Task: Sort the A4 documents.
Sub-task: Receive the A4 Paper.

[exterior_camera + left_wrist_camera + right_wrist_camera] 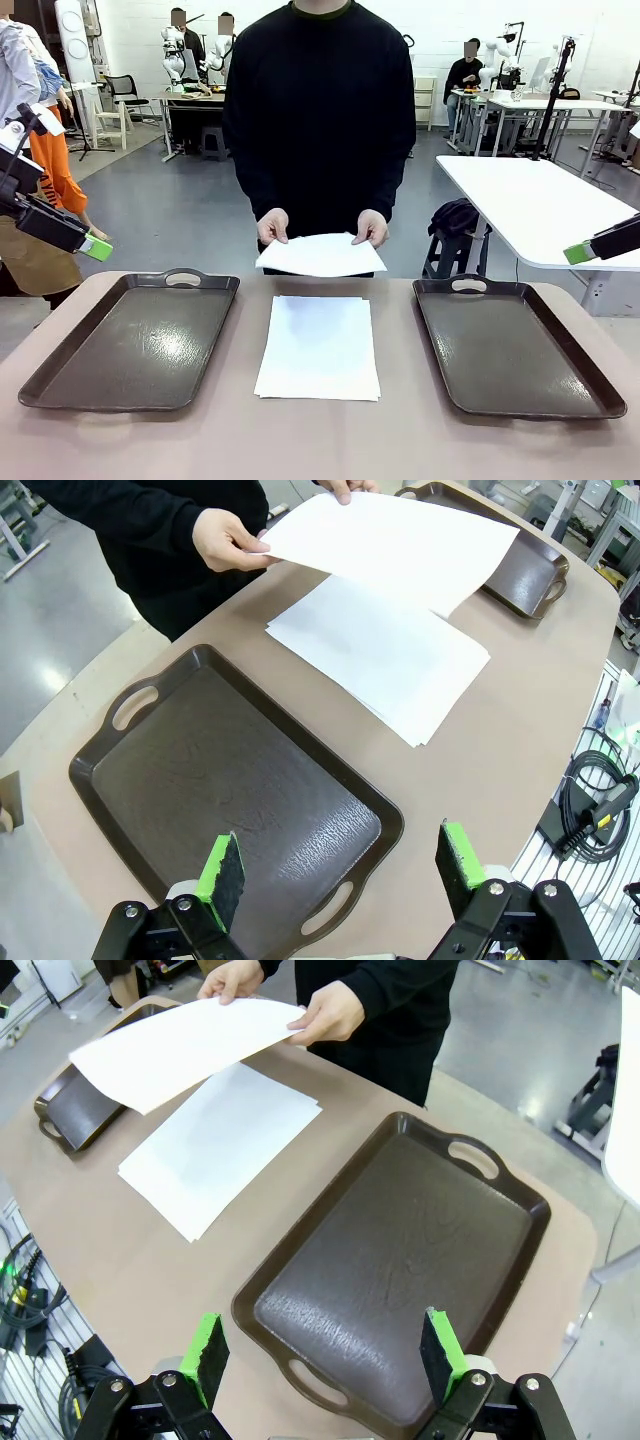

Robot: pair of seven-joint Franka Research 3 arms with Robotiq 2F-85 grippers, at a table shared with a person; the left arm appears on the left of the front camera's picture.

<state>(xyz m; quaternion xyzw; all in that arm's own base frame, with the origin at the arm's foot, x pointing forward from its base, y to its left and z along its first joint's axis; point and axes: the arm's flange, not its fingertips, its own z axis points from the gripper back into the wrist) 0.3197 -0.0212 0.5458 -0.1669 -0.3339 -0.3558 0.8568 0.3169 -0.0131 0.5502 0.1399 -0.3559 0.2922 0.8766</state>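
Front: stack of A4 documents (318,347) lies flat betw. left tray (130,340) and right tray (510,350), both bare; person (320,120) at far side holds one sheet (320,255) just above the stack's far end

L wrist: left gripper (340,865) hangs over left tray, jaws wide apart, nothing held

R wrist: right gripper (322,1345) over right tray, likewise released, empty

Progress (judged): sorting barely begun; no sheet in either tray yet, whole stack left to do

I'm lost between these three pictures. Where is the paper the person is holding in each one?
Front view: held paper centre, slightly above the middle.
Left wrist view: held paper top, right of centre.
Right wrist view: held paper top left.
Shared landmark: the flat paper stack directly below it.
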